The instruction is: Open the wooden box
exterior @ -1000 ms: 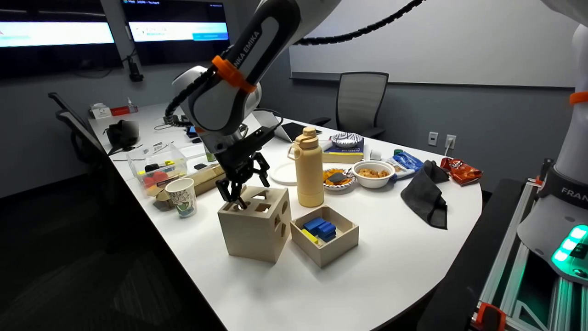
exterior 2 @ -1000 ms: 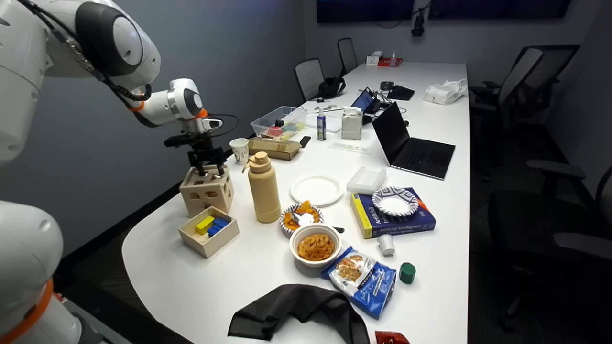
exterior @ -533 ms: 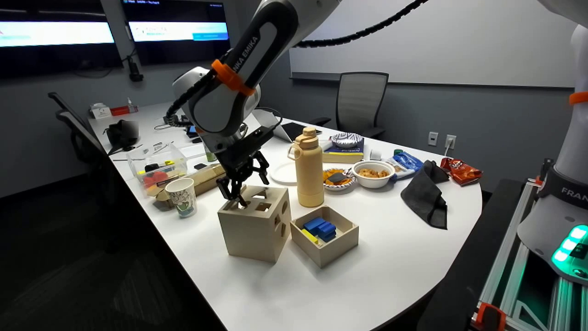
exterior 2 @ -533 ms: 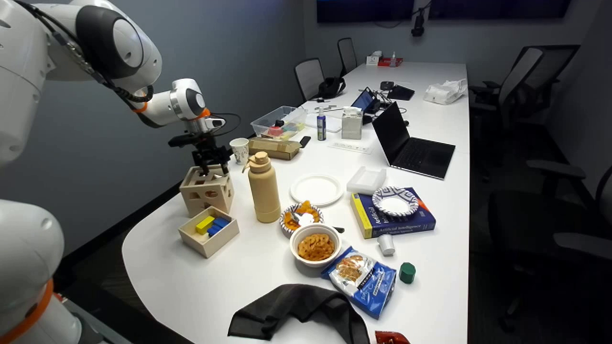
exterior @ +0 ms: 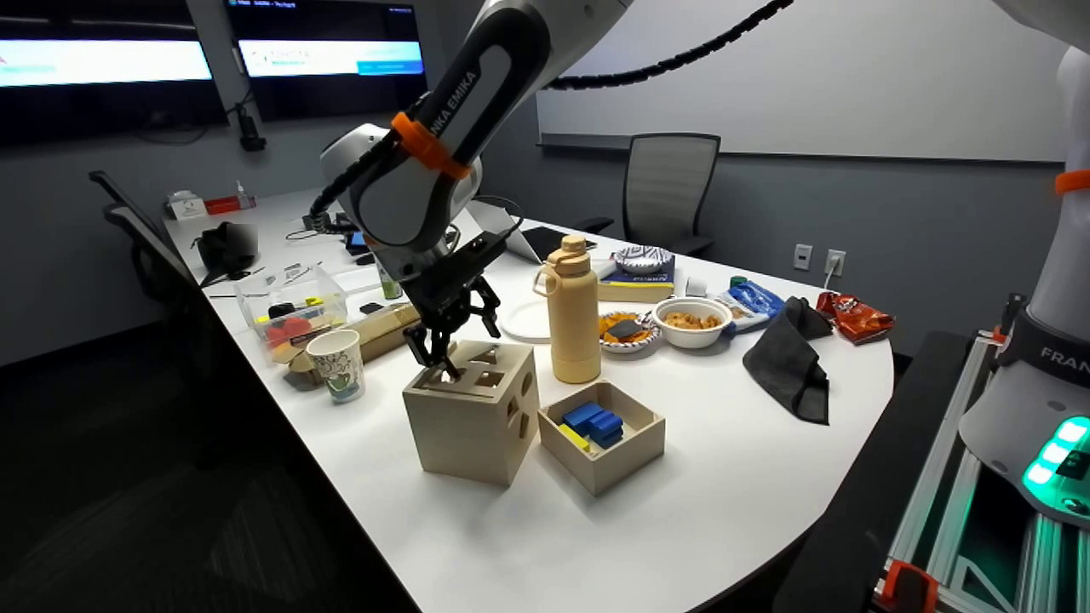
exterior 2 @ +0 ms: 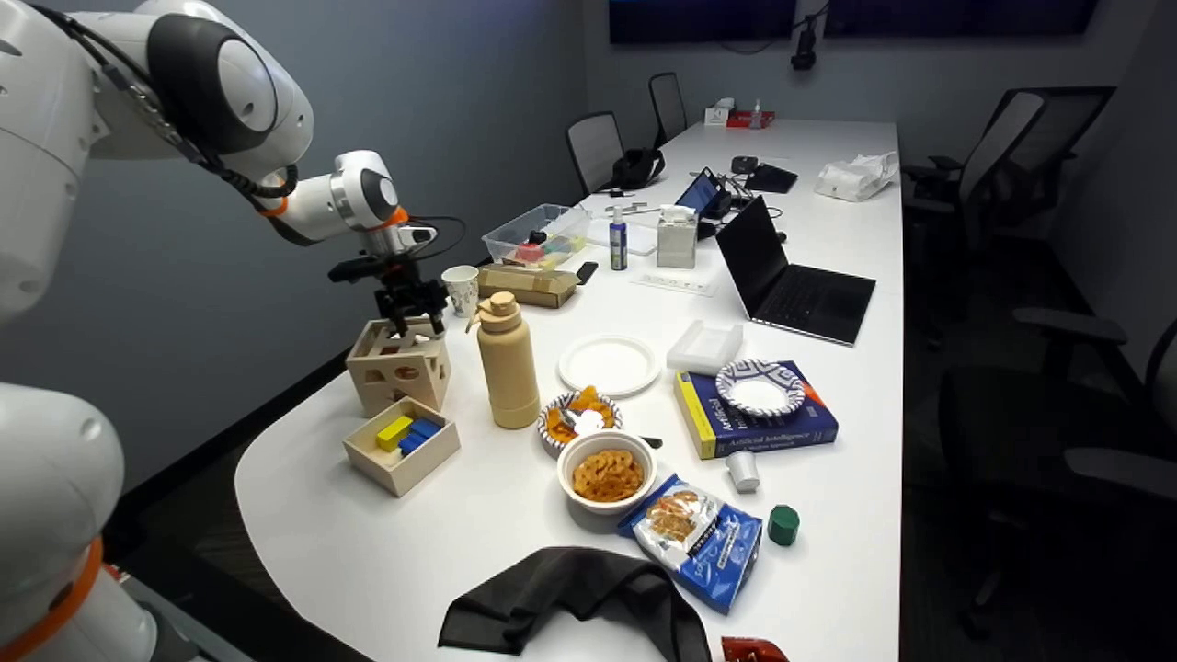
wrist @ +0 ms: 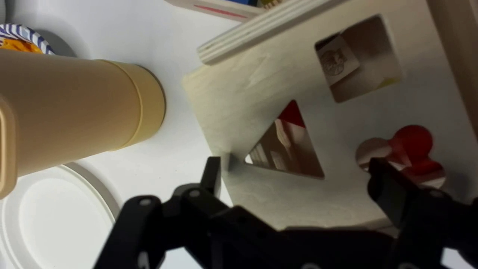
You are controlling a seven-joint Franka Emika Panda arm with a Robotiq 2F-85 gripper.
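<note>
On the table (exterior: 698,502), beside one shallow tray (exterior: 569,458), stands one wooden box (exterior: 468,430); the gripper (exterior: 472,352) above is spread, pinching nothing, one finger at the clover hole (wrist: 405,153) (presumably to push the part-slid lid (wrist: 336,130)); the lid shows three holes, the tray one yellow block (exterior 2: 394,432), at least two blue blocks (exterior 2: 425,428).

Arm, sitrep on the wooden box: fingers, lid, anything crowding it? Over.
Fingers open, one at the clover-shaped hole. Wooden box: lid partly slid open, gap along one edge. Bottle close beside the box, might crowd the lid.
</note>
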